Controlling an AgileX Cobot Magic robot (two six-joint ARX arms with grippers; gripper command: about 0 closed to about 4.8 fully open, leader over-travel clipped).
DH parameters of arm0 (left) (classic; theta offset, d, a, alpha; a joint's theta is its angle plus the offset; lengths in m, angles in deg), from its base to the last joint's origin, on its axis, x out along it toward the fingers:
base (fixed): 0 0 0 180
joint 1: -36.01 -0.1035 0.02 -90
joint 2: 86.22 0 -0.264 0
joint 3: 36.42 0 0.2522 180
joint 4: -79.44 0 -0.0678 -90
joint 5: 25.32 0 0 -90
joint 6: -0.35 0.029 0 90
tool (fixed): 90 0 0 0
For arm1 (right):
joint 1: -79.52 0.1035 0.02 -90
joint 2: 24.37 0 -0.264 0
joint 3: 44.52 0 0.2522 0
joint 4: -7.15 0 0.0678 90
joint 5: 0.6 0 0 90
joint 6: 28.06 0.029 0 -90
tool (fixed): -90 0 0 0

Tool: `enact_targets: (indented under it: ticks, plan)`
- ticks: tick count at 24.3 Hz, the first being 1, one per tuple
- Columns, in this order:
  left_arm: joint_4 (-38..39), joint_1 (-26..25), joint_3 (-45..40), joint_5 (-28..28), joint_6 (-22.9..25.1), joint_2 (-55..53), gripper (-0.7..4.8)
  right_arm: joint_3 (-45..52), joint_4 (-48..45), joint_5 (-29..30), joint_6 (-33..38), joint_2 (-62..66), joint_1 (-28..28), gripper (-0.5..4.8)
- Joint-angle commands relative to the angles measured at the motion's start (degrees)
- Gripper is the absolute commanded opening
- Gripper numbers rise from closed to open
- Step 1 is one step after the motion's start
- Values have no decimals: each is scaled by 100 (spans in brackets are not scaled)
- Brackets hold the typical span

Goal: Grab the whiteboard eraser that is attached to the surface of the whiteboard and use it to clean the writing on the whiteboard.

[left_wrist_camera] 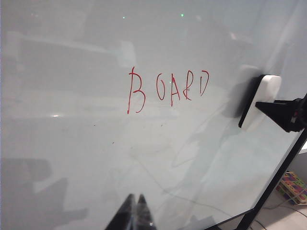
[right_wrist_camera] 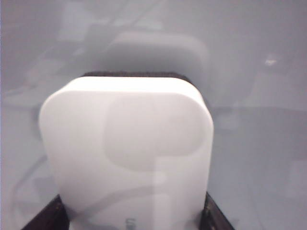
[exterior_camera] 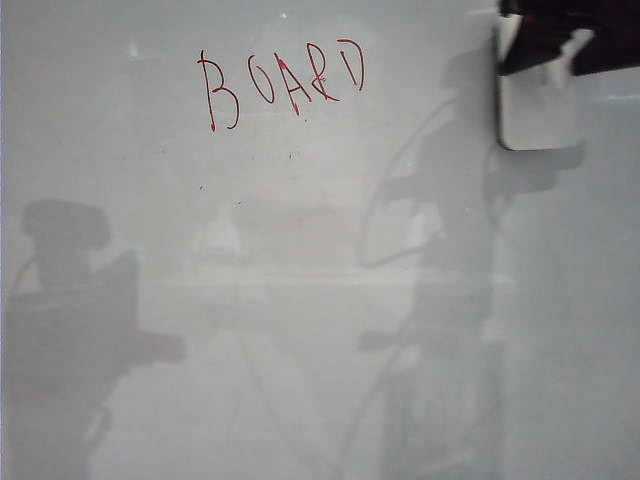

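Glossy whiteboard (exterior_camera: 300, 330) with red writing (exterior_camera: 282, 85), right claw (right_wrist_camera: 134, 218) astride whiteboard eraser (right_wrist_camera: 127, 153), grip undeterminable, dark underside visible from both wrists, left claw (left_wrist_camera: 135, 215) fingertips together.

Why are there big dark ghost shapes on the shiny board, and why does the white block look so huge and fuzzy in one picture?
Exterior view: the glossy whiteboard mirrors dim grey shapes of the arms, and the red writing stays sharp. Left wrist view: small glare dots near the top, and the left gripper is only a dark tip. Right wrist view: the whiteboard eraser is so close between the right gripper fingers that it looks soft and overbright.
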Motion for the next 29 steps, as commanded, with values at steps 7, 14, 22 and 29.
enact_targets:
  ticks: [7,14,22,29]
  plan:
    - [-70,-9,11,-26,7,-2,-5,-1333,179,-2452,-420,940,2247,159]
    - [-74,-20,11,-33,7,-2,-5,-2472,85,-2238,-422,2468,2439,162]
    - [-74,-28,11,-20,7,-7,-5,-3506,-304,-1757,-424,3928,2973,161]
    - [-74,-33,11,-24,7,-33,-5,-4179,-138,-1766,-752,4535,3364,161]
